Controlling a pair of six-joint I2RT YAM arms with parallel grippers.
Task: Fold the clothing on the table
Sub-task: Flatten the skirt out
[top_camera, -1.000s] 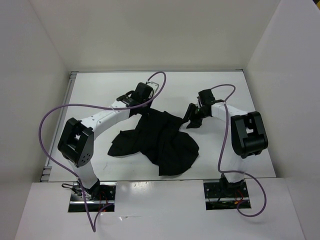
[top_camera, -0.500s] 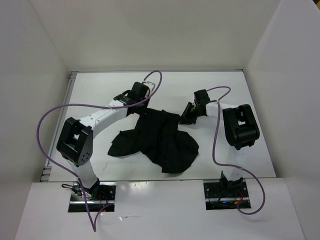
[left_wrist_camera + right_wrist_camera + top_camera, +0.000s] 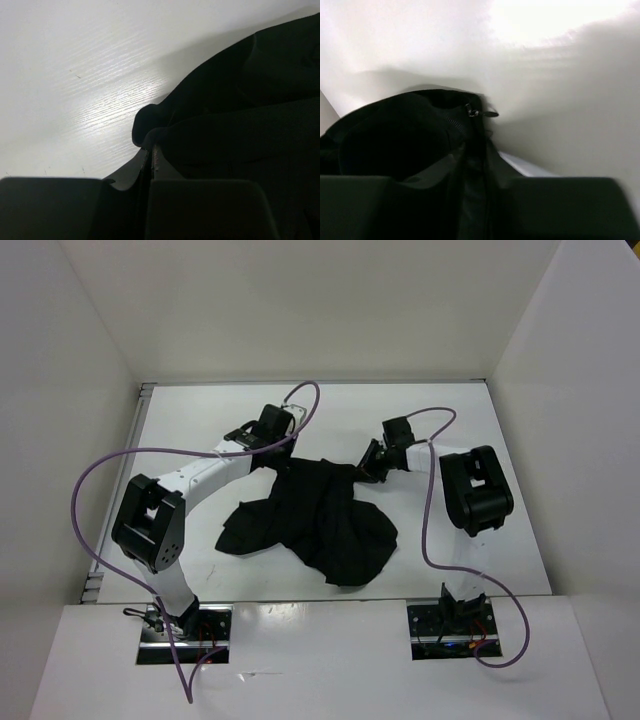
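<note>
Left arm (image 3: 205, 475): elbow raised left of skirt (image 3: 325, 525), forearm reaching to skirt's far-left corner. Left gripper (image 3: 281, 458): jaws closed tight, fabric fold pinched between them. Right arm (image 3: 478, 490): elbow raised well right of skirt, forearm angled in toward skirt's far-right corner. Right gripper (image 3: 367, 473): jaws clamped on skirt edge, fingers low.

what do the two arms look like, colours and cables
Both the left arm and right arm have white links with bulky black joint housings. The left gripper and right gripper are black. A purple cable loops along each arm from its base.
</note>
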